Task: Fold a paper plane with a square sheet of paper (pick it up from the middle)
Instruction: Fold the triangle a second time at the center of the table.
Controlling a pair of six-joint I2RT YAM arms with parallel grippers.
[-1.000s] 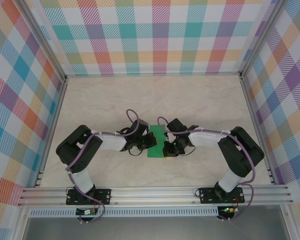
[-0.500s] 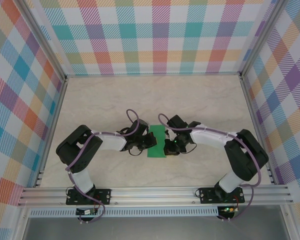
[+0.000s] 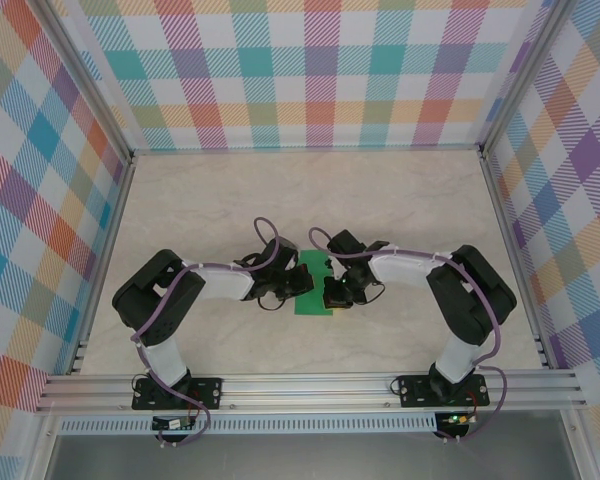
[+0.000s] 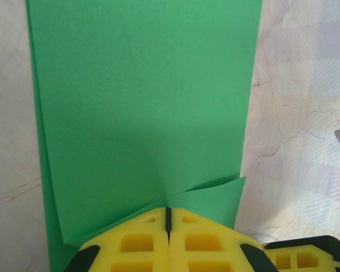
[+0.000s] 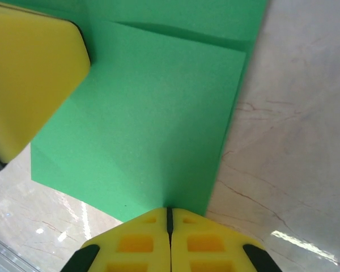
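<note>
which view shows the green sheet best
The left wrist view: the green sheet spans most of the frame, both long edges and its doubled layers clear. The right wrist view shows one end of it; the top view, a small distant strip.

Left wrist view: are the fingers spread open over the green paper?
No, the left fingers meet at a thin seam at the green paper edge.

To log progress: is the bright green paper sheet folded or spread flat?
Folded: the bright green paper sheet shows a second layer peeking along its left edge, and from above it is a narrow rectangle.
</note>
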